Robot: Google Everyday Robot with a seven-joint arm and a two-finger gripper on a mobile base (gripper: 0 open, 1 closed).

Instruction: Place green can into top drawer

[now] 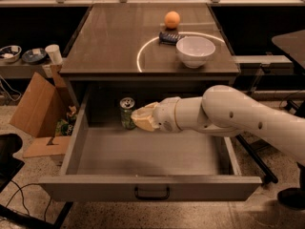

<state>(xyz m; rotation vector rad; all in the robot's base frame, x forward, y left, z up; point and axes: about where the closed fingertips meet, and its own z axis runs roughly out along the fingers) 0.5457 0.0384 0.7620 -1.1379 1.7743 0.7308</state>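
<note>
The green can [127, 112], with its silver top up, stands upright on the floor of the open top drawer [143, 151], near the back left corner. My gripper [139, 118] reaches into the drawer from the right on the white arm [224, 113]. Its cream tip is right against the can's right side. The drawer is pulled far out, with its dark handle [151, 193] centred on the front panel.
On the table top above stand a white bowl [195, 50], an orange [172, 19] and a small dark object [168, 37]. A cardboard box [35, 109] lies on the floor to the left. A dark table [290, 42] stands to the right.
</note>
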